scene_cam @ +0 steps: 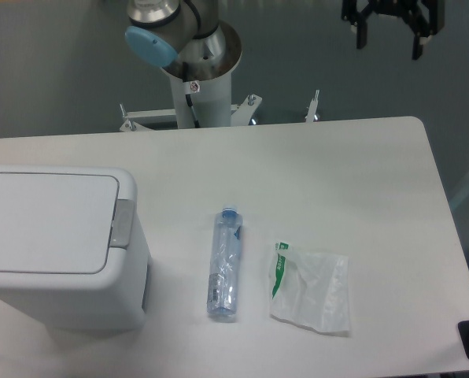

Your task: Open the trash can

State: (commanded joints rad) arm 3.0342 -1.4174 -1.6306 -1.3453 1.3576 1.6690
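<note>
The trash can (57,252) is a large white boxy bin at the left of the table. Its flat lid (47,222) lies closed, with a small grey push-button tab (123,223) on its right edge. My gripper (389,43) hangs at the top right of the view, high above the table's far edge and far from the bin. Its two black fingers are spread apart and hold nothing.
A clear plastic bottle (224,264) with a blue cap lies on the table to the right of the bin. A crumpled clear plastic bag (312,291) with green print lies right of the bottle. The arm's base (199,71) stands behind the table's far edge.
</note>
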